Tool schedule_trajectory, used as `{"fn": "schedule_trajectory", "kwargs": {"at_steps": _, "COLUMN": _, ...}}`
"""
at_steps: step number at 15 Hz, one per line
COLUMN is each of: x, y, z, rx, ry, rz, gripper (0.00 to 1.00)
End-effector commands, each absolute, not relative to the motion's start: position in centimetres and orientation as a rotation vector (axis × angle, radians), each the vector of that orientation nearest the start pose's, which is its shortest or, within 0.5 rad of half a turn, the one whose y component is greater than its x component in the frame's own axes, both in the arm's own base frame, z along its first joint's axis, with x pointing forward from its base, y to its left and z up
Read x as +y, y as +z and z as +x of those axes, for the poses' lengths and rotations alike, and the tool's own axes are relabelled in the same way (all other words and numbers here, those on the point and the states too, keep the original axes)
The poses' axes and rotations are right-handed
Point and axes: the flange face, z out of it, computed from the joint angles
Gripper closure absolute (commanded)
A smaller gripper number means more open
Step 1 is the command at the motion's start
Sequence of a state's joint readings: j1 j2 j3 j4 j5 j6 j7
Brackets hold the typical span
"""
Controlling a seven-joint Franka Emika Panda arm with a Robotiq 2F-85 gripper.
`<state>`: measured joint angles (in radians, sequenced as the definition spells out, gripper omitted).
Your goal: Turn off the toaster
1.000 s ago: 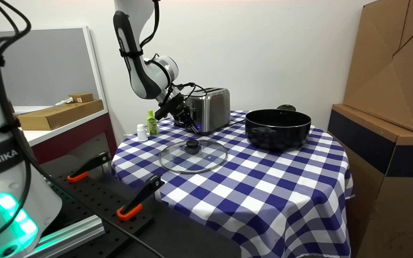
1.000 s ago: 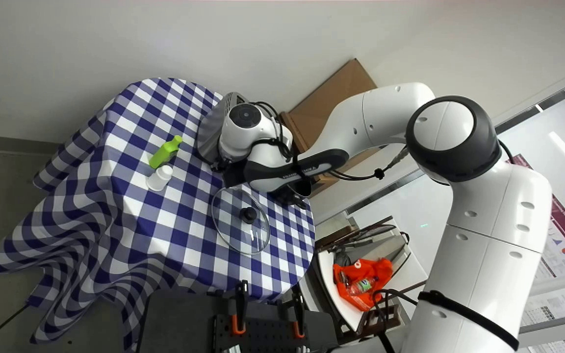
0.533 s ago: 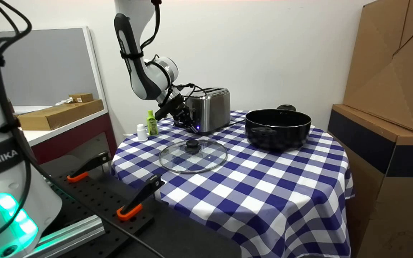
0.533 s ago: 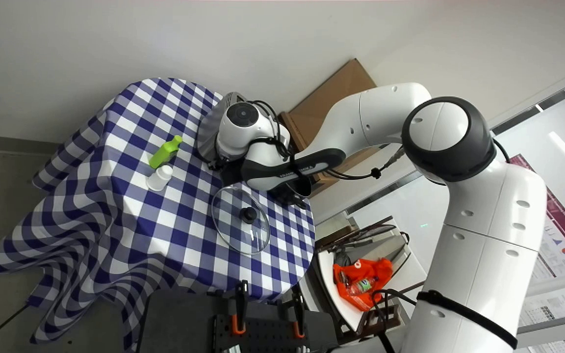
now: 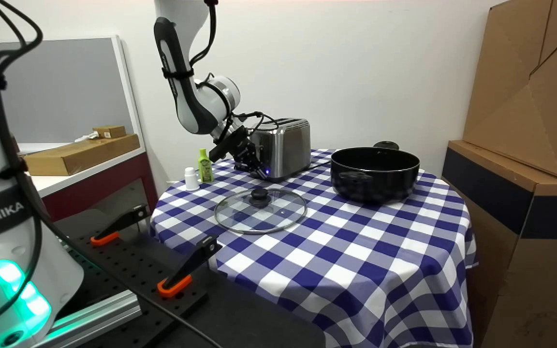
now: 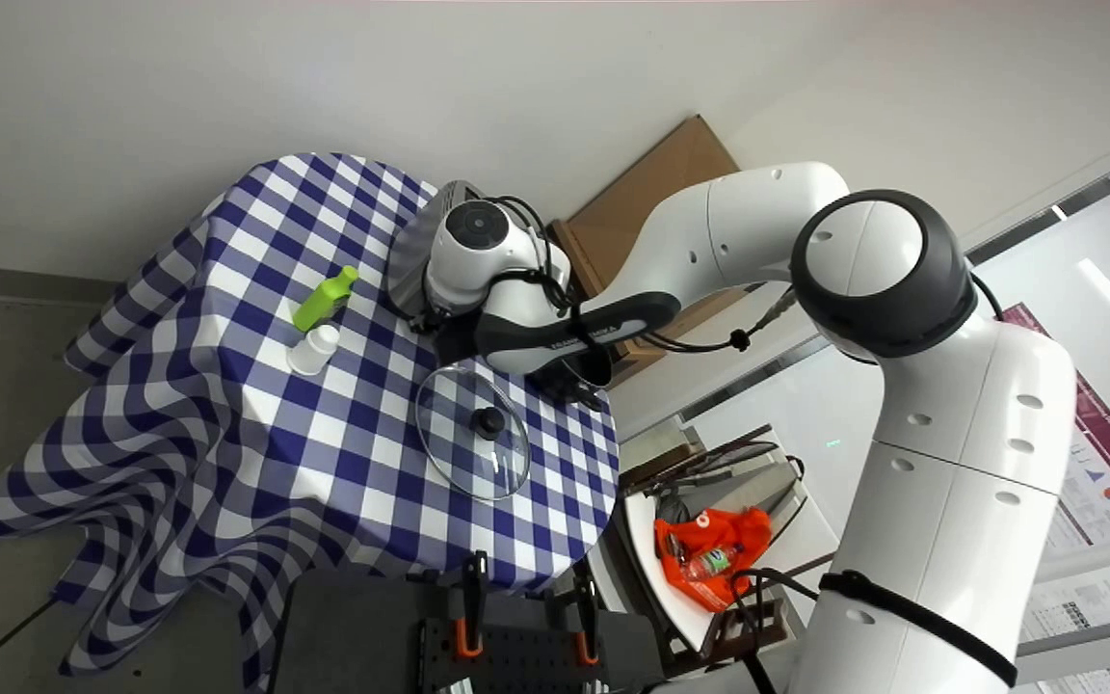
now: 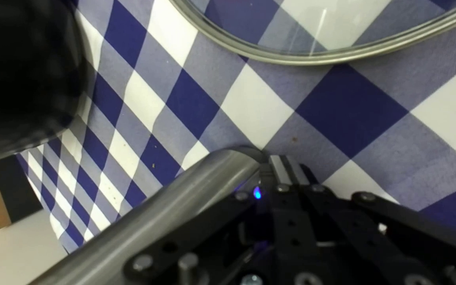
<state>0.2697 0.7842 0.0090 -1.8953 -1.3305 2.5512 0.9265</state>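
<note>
Missing its mark seems the likeliest trouble, since the claw (image 7: 288,169), tips together and holding nothing, crowds a blue light (image 5: 267,172) at the end of the toaster (image 5: 288,149), which stands on the cloth (image 5: 351,251) between green bottle (image 5: 205,167) and black pot (image 5: 374,184); too hard a push could slide it. That pot sits uncovered, its inside too dark to read, while an orange bag (image 6: 743,532) holds a plastic bottle (image 6: 712,562).

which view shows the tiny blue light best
The wrist view: the blue light looks biggest there, beside the claw. In an exterior view it's a small dot by the toaster; in an exterior view, behind the arm, it doesn't show.
</note>
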Motion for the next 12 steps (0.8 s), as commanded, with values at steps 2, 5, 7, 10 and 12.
{"fn": "schedule_trajectory", "kwargs": {"at_steps": 2, "x": 17.96, "y": 8.72, "z": 56.88, "rx": 0.710, "ry": 0.434, "rz": 2.444, "gripper": 1.00}}
{"fn": "schedule_trajectory", "kwargs": {"at_steps": 5, "x": 18.01, "y": 8.60, "z": 56.85, "rx": 0.723, "ry": 0.439, "rz": 2.435, "gripper": 1.00}}
{"fn": "schedule_trajectory", "kwargs": {"at_steps": 7, "x": 18.06, "y": 8.55, "z": 56.76, "rx": 0.726, "ry": 0.440, "rz": 2.438, "gripper": 1.00}}
{"fn": "schedule_trajectory", "kwargs": {"at_steps": 10, "x": 18.01, "y": 8.67, "z": 56.53, "rx": 0.741, "ry": 0.420, "rz": 2.454, "gripper": 1.00}}
{"fn": "schedule_trajectory", "kwargs": {"at_steps": 12, "x": 17.82, "y": 8.80, "z": 56.50, "rx": 0.742, "ry": 0.407, "rz": 2.468, "gripper": 1.00}}
